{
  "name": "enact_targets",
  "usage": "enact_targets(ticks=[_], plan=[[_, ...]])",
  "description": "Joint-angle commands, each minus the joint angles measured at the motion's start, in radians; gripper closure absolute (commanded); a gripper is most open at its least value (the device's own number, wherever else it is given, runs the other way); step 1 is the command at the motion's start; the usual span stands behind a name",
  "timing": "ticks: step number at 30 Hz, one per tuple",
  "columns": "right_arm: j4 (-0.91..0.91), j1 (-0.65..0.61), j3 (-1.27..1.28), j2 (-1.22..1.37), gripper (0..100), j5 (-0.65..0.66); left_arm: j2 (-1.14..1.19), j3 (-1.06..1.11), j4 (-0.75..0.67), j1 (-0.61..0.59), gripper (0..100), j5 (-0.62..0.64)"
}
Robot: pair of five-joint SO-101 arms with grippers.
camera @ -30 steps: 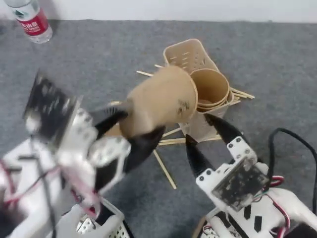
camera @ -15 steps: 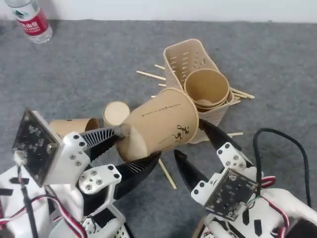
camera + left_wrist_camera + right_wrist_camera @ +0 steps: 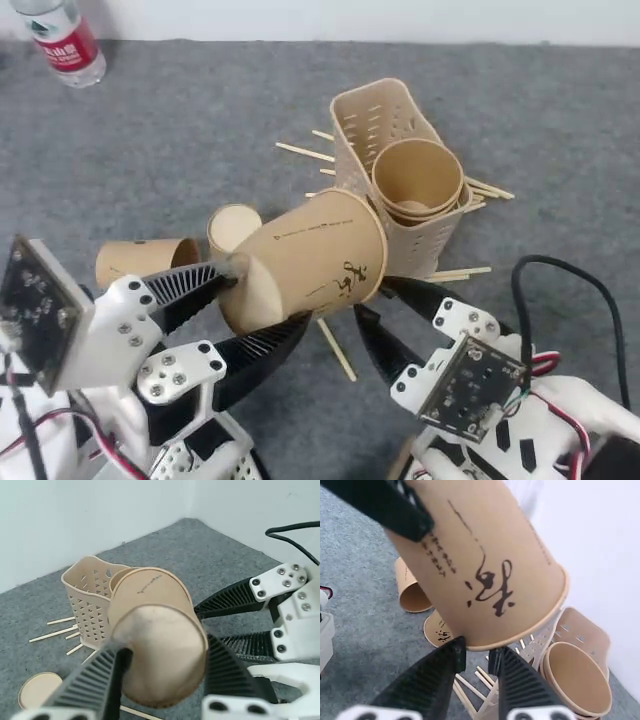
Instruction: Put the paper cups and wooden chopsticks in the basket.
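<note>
My left gripper (image 3: 270,295) is shut on the base of a tan paper cup (image 3: 315,255), held on its side in the air with its mouth toward the beige basket (image 3: 372,115). The left wrist view has this cup (image 3: 160,630) between the ridged fingers (image 3: 100,677). Nested paper cups (image 3: 418,178) stand in the basket. Two more cups sit on the mat, one lying (image 3: 145,260) and one upside down. Wooden chopsticks (image 3: 305,152) are scattered around the basket. My right gripper (image 3: 372,297) is nearly closed just below the held cup's rim (image 3: 520,640), holding nothing.
A plastic bottle (image 3: 62,40) stands at the far left by the white wall. One chopstick (image 3: 335,350) lies between the two arms, others (image 3: 460,272) stick out beside the basket. A black cable (image 3: 530,290) loops by the right arm.
The left arm has drawn back and down with the cup, pulling it away from the basket. The right gripper has shifted toward the cup's rim and its fingers have narrowed somewhat.
</note>
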Motion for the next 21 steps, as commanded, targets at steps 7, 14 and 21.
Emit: enact_targets(ticks=[7,14,21], plan=[[-0.025,-0.09,-0.04,0.007,84.3,0.014,0.018,0.016,-0.02,0.008,92,-0.003],[-0.045,-0.085,-0.014,0.084,84.3,0.054,0.002,0.01,-0.015,0.008,92,-0.003],[-0.076,-0.041,-0.014,0.102,84.3,0.057,-0.133,0.012,-0.008,0.009,92,-0.002]])
